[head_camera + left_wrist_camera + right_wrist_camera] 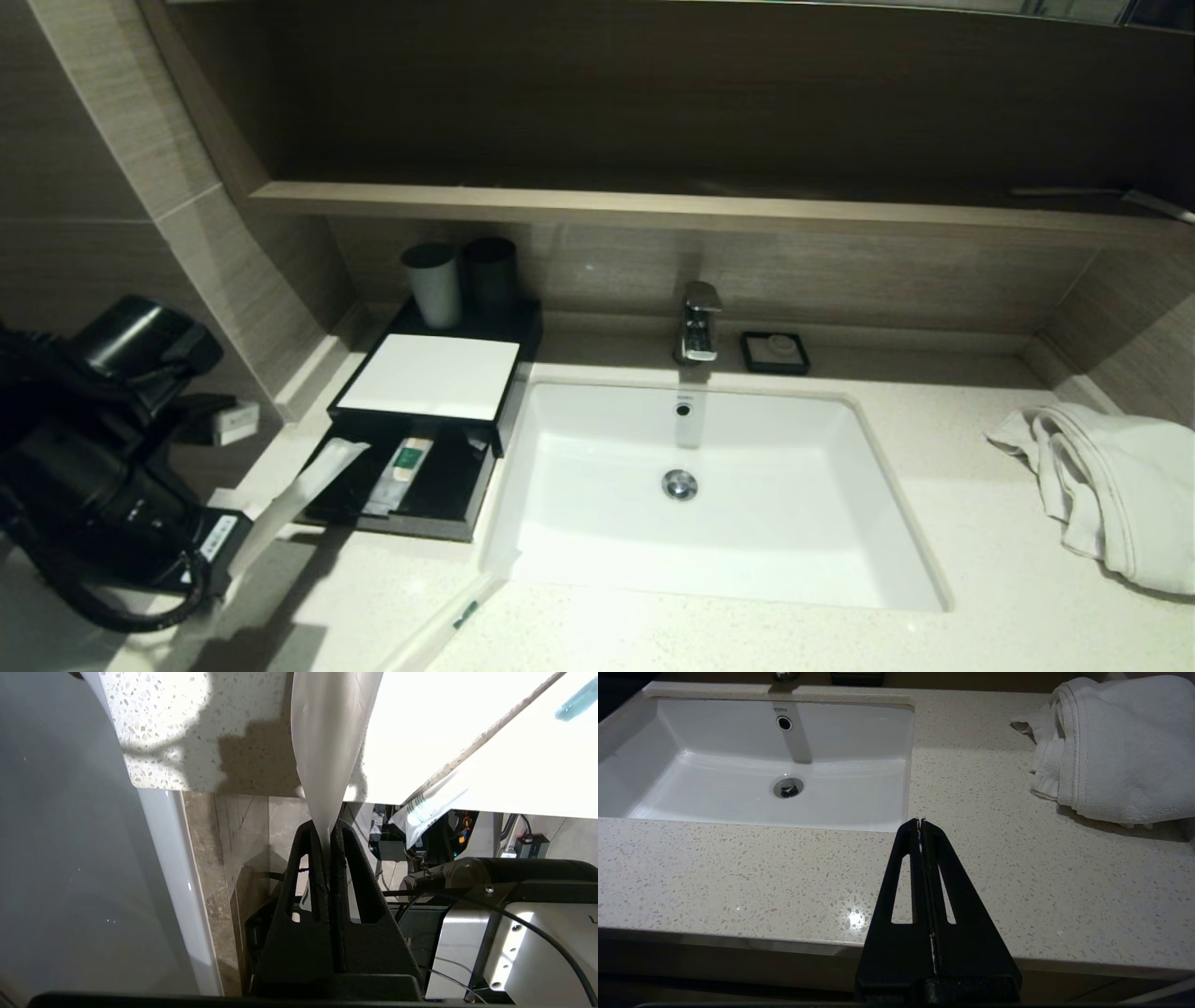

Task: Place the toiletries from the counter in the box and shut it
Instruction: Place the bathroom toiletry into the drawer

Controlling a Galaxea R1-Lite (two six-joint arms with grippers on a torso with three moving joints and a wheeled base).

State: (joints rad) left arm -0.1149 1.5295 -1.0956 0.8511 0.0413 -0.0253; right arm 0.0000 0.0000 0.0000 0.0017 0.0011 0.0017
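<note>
My left pincer (329, 833) is clamped on one end of a long sachet (301, 490). The packet rises away from my fingertips and slants toward the box (431, 376); its far end hangs over the near left corner of the open drawer (446, 485). It is not yet inside.

Ahead of the pincer, the drawer already holds at least one packet with a green mark (407, 460), plus something pale beside it that I cannot identify.

To my right, along the front edge of the counter (747, 644), a second sachet (439, 630) with a green mark lies untouched, partly overhanging the edge. That one is left to fetch.

Progress, as I judge it: roughly midway. One item stowed, one in hand, one or more waiting. I cannot find the small square packet in any view. The drawer is pulled fully out, so closing is undone.

My right pincer (920, 822) is parked with fingers pressed together and nothing between them, raised at the counter's front, the towel (1111, 746) beyond it to the right, the basin (761, 765) beyond to the left.
</note>
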